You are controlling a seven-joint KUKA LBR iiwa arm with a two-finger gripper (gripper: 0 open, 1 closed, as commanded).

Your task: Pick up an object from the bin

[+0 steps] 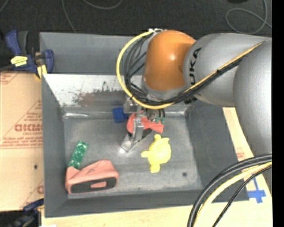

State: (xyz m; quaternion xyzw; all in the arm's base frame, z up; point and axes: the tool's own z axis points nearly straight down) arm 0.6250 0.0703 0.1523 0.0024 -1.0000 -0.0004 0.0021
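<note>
My gripper (131,140) reaches down into the middle of the bin, its tip near the floor. A red thing (154,126) with a green bit on its far side lies right behind the gripper and is partly hidden by it. I cannot tell whether the gripper touches it. A small blue block (118,115) sits just left of the gripper, near the back wall. A yellow toy figure (157,153) lies on the floor to the gripper's right front, a short gap away.
A pink and black shoe-like thing (91,177) lies in the front left corner. A green ridged piece (78,155) rests just behind it. The arm's orange cover and cables hang over the back middle of the bin.
</note>
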